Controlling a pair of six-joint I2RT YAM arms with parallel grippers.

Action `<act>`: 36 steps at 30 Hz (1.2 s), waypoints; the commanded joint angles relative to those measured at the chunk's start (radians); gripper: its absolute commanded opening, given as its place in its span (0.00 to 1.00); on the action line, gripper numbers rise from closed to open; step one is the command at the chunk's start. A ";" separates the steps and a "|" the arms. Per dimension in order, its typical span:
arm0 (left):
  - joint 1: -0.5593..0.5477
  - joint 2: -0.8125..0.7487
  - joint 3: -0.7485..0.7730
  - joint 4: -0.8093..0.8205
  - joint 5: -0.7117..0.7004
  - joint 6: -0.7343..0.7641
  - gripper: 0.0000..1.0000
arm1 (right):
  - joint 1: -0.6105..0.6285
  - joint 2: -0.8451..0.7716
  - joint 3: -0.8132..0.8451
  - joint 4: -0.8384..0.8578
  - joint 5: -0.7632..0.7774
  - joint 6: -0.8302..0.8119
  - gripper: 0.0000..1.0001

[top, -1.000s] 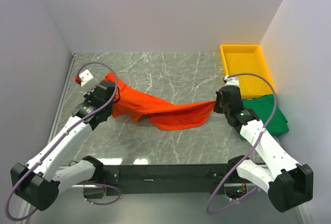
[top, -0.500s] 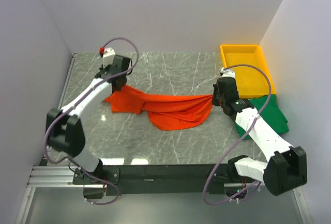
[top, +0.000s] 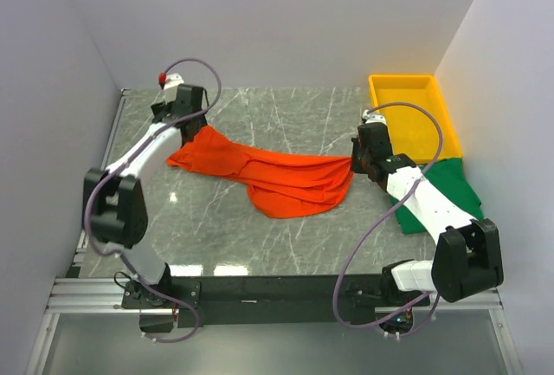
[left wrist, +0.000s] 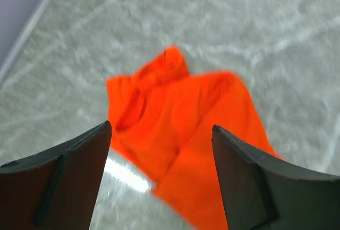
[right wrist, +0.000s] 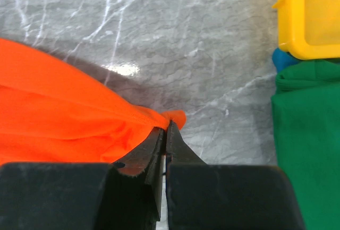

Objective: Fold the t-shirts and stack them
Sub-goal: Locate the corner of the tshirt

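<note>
The orange-red t-shirt (top: 277, 176) lies stretched across the middle of the table, bunched at the front. My left gripper (top: 189, 126) hovers over its left end, jaws open and empty. In the left wrist view the orange-red t-shirt (left wrist: 180, 118) lies on the marble below the left gripper (left wrist: 161, 129). My right gripper (top: 355, 163) is shut on the shirt's right corner. In the right wrist view the right gripper (right wrist: 167, 126) pinches a tip of the orange-red t-shirt (right wrist: 69, 118). The dark green t-shirt (top: 446, 189) lies flat at the right, under the right arm.
A yellow plastic tray (top: 433, 89) stands at the back right, just beyond the green shirt; the tray (right wrist: 311, 23) and the green shirt (right wrist: 308, 145) also show in the right wrist view. A small blue bit (right wrist: 283, 60) peeks out between them. Walls close in on three sides.
My left gripper has opened and let go of the orange-red shirt's left end, which now rests on the table. The left arm swung toward the back left. The right gripper kept its hold.
</note>
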 commanded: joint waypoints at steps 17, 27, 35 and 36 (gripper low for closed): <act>0.150 -0.194 -0.433 0.169 0.636 -0.066 0.85 | -0.005 -0.107 -0.067 0.070 -0.080 0.002 0.00; 0.219 -0.069 -0.390 0.258 0.781 -0.061 0.82 | -0.005 -0.117 -0.079 0.070 -0.089 0.002 0.00; 0.221 -0.045 -0.385 0.287 0.840 -0.077 0.75 | -0.005 -0.113 -0.082 0.072 -0.095 0.008 0.00; 0.221 -0.037 -0.384 0.284 0.847 -0.077 0.75 | -0.005 -0.111 -0.084 0.070 -0.093 0.008 0.00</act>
